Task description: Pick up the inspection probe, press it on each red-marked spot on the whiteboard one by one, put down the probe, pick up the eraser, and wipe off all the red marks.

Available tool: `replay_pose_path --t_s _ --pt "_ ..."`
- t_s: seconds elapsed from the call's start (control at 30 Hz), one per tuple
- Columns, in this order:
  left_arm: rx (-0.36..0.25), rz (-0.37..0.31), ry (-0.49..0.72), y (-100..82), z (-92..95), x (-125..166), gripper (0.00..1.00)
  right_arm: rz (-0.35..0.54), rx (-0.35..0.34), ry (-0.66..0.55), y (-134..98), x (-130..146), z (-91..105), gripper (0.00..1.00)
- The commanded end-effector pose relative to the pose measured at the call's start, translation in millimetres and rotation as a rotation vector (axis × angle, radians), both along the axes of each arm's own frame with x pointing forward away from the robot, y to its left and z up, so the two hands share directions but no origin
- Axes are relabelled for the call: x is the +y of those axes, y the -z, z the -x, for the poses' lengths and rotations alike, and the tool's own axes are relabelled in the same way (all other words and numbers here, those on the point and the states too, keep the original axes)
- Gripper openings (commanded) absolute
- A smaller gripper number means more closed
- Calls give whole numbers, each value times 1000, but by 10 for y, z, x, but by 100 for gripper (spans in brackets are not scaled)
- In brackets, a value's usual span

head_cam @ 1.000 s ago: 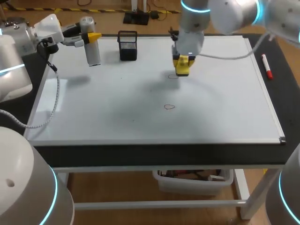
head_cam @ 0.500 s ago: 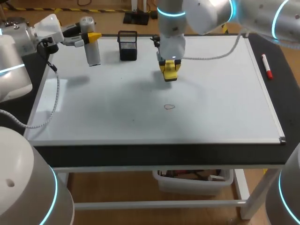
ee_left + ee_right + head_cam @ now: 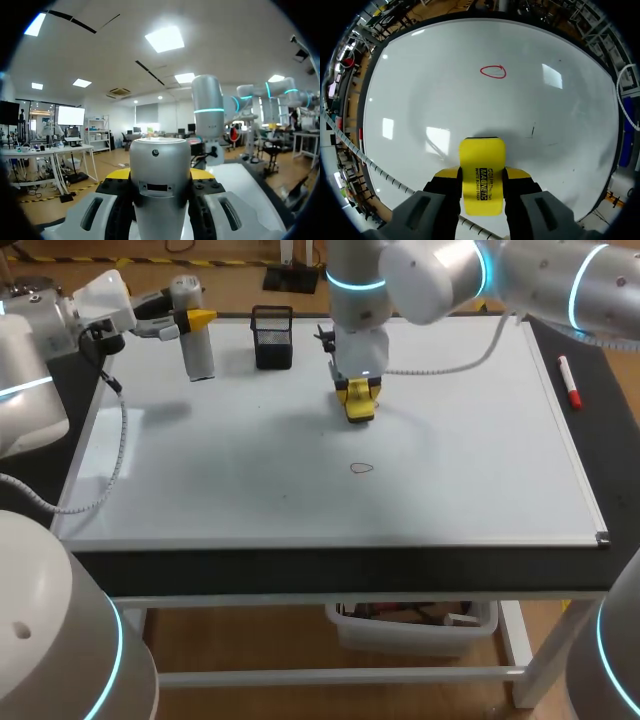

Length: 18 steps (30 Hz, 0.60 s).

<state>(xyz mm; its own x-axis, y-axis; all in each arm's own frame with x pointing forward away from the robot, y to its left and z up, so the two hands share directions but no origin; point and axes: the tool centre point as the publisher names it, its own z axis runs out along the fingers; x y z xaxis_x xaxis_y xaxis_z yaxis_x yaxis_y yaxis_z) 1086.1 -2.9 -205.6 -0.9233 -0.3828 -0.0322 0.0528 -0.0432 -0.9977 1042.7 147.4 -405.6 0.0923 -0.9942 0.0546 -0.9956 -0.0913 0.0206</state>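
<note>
Beside the black mesh holder (image 3: 272,337), on its left, the inspection probe (image 3: 195,340) stands upright over the far corner of the whiteboard (image 3: 470,460). The left gripper (image 3: 195,318) holds it near its top. In the left wrist view the left gripper (image 3: 160,176) has its fingers closed a moderate width onto the silver body of the inspection probe (image 3: 160,160), one finger on each side. Whether the probe's base touches the board cannot be determined.

Right of the holder, and a little nearer the robot, the right gripper (image 3: 358,390) points down at the whiteboard with the yellow eraser (image 3: 358,406) in its grasp. In the right wrist view the right gripper (image 3: 481,182) is closed on the eraser (image 3: 482,172), both yellow-tipped fingers pressing its flanks, and the block projects past the fingertips toward the whiteboard (image 3: 420,90). A shadow lies directly under the eraser's end. Contact with the surface cannot be confirmed.

One red mark (image 3: 493,72), a small oval outline, lies nearer the robot than the eraser and apart from it. In the head view this red mark (image 3: 361,468) sits nearer the robot than the holder, right of it and on the near side of the eraser.

Well apart from the holder, a red marker (image 3: 568,382) lies on the dark table strip just off the board's right edge.
</note>
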Motion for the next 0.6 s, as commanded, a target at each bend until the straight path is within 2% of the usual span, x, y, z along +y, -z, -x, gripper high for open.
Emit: replay_pose_path --t_s 0.03,0.6 --pt "-3 2 -1 1 0 -3 0 -1 1 -7 8 -36 17 0" --pt "-3 2 -1 1 0 -3 0 10 21 51 120 -351 102 0"
